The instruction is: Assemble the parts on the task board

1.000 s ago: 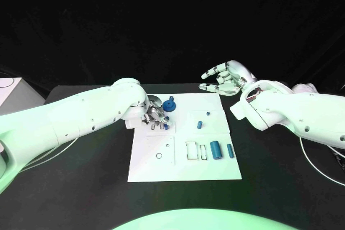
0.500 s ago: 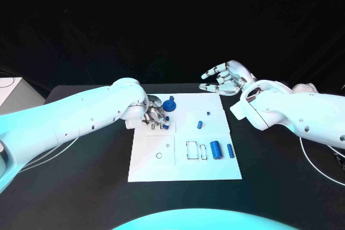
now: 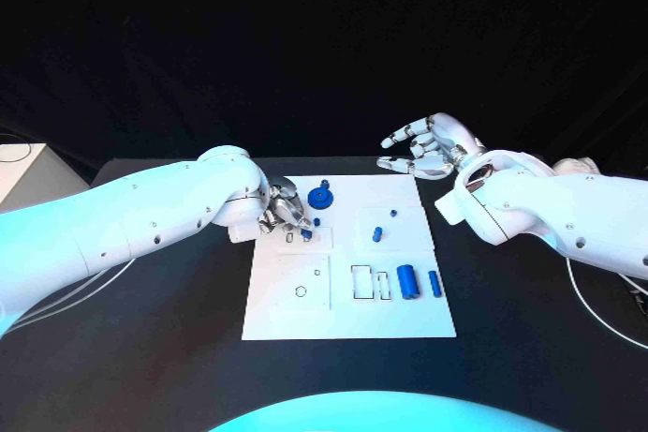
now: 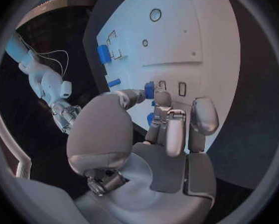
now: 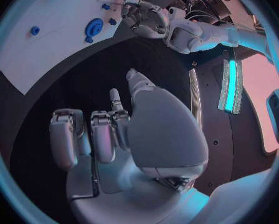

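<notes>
The white task board (image 3: 351, 315) lies mid-table. My left hand (image 3: 285, 212) hovers over its far left corner, and in the left wrist view it pinches a small blue part (image 4: 149, 89) between thumb and a finger just above the board (image 4: 196, 30), near two small slots. A blue round knob (image 3: 320, 198) stands just beside that hand. A small blue peg (image 3: 376, 232) stands mid-board. Two blue cylinders (image 3: 406, 281) lie at the right side. My right hand (image 3: 425, 146) is raised beyond the far right corner, fingers apart and holding nothing.
A white box (image 3: 27, 174) stands at the table's far left edge, with a cable running by it. Bare black table (image 3: 162, 310) surrounds the board. The board's near half has outlined recesses and a small ring (image 3: 299, 290).
My left hand has shifted slightly toward the board's far left corner with the blue part. The right hand has stayed put.
</notes>
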You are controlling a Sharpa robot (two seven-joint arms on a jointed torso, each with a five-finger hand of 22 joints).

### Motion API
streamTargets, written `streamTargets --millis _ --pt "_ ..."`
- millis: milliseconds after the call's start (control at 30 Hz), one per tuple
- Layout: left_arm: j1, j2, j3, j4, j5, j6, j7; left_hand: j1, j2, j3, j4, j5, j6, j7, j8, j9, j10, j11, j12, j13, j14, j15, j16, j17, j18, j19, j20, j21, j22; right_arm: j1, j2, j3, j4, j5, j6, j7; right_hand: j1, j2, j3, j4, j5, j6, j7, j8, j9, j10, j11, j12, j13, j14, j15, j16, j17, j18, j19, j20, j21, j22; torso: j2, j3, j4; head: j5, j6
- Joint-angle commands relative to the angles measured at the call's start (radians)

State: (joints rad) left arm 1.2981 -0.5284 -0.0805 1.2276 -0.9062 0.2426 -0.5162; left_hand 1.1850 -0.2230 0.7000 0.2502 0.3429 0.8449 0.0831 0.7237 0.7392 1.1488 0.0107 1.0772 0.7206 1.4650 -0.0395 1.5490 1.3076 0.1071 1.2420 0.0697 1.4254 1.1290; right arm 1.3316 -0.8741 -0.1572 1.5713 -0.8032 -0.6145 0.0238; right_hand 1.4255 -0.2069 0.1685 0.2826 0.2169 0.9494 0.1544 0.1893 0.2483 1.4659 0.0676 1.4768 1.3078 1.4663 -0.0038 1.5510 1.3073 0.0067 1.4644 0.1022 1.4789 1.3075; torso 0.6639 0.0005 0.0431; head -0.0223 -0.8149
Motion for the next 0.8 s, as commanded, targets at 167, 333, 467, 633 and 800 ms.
streamTargets --millis 167,333,467,633,800 --pt "0.003 -0.029 0.002 0.043 0.014 -0.117 0.017 -0.033 -0.025 0.2 -0.231 0.139 0.049 -0.018 0.001 0.059 0.072 -0.02 0.043 0.072 0.099 -0.022 0.016 0.245 -0.022 0.047 -0.016 0.021 0.051 0.0 -0.003 0.0 0.001 -0.008 0.013 0.002 -0.015 0.0 0.0 0.005 0.004 -0.006 0.001 0.004 0.001 0.029 0.006 -0.004 0.197 0.088 0.005 -0.007 0.212 0.018 0.057 0.004 -0.003 0.206 0.001 0.0007 0.0 0.008 -0.002" --pt "0.002 -0.033 -0.004 0.055 -0.038 -0.161 0.014 -0.04 -0.031 0.202 -0.239 0.168 0.062 -0.023 -0.003 0.062 0.088 -0.025 0.049 0.086 0.104 -0.027 0.021 0.26 -0.027 0.065 -0.021 0.029 0.071 0.0 -0.004 0.0 0.0 -0.008 0.013 0.002 -0.015 0.0 0.0 0.005 0.004 -0.006 0.001 0.004 0.001 0.029 0.006 -0.004 0.197 0.088 0.005 -0.007 0.212 0.018 0.057 0.004 -0.003 0.206 0.002 0.0004 -0.0002 0.012 -0.006" --pt "-0.001 -0.032 -0.009 0.065 -0.09 -0.201 0.011 -0.042 -0.033 0.203 -0.243 0.178 0.067 -0.025 -0.004 0.063 0.094 -0.027 0.052 0.092 0.106 -0.029 0.022 0.263 -0.028 0.072 -0.023 0.032 0.079 0.0 -0.004 0.0 0.0 -0.009 0.014 0.002 -0.015 0.0 0.0 0.005 0.004 -0.006 0.001 0.004 0.001 0.029 0.006 -0.004 0.197 0.088 0.005 -0.007 0.212 0.018 0.057 0.004 -0.003 0.206 0.002 -0.0005 -0.0025 0.015 -0.009" --pt "-0.007 -0.033 -0.023 0.079 -0.143 -0.244 0.009 -0.043 -0.035 0.205 -0.245 0.184 0.071 -0.026 -0.005 0.064 0.099 -0.029 0.054 0.095 0.106 -0.031 0.022 0.263 -0.029 0.077 -0.025 0.034 0.084 0.0 -0.004 0.0 -0.001 -0.01 0.014 0.002 -0.015 0.0 0.0 0.005 0.004 -0.006 0.001 0.004 0.001 0.029 0.006 -0.004 0.197 0.088 0.005 -0.007 0.212 0.018 0.057 0.004 -0.003 0.206 0.002 -0.0009 -0.0033 0.016 -0.009" --pt "-0.018 -0.034 -0.03 0.091 -0.188 -0.268 0.008 -0.043 -0.036 0.206 -0.247 0.185 0.072 -0.027 -0.005 0.064 0.1 -0.029 0.054 0.096 0.106 -0.032 0.022 0.263 -0.03 0.079 -0.026 0.036 0.088 0.0 -0.004 0.0 -0.002 -0.01 0.016 0.001 -0.017 0.001 -0.001 0.006 0.005 -0.006 0.001 0.005 0.001 0.029 0.006 -0.003 0.197 0.088 0.005 -0.007 0.213 0.018 0.057 0.004 -0.004 0.206 0.001 -0.0006 -0.003 0.016 -0.01"
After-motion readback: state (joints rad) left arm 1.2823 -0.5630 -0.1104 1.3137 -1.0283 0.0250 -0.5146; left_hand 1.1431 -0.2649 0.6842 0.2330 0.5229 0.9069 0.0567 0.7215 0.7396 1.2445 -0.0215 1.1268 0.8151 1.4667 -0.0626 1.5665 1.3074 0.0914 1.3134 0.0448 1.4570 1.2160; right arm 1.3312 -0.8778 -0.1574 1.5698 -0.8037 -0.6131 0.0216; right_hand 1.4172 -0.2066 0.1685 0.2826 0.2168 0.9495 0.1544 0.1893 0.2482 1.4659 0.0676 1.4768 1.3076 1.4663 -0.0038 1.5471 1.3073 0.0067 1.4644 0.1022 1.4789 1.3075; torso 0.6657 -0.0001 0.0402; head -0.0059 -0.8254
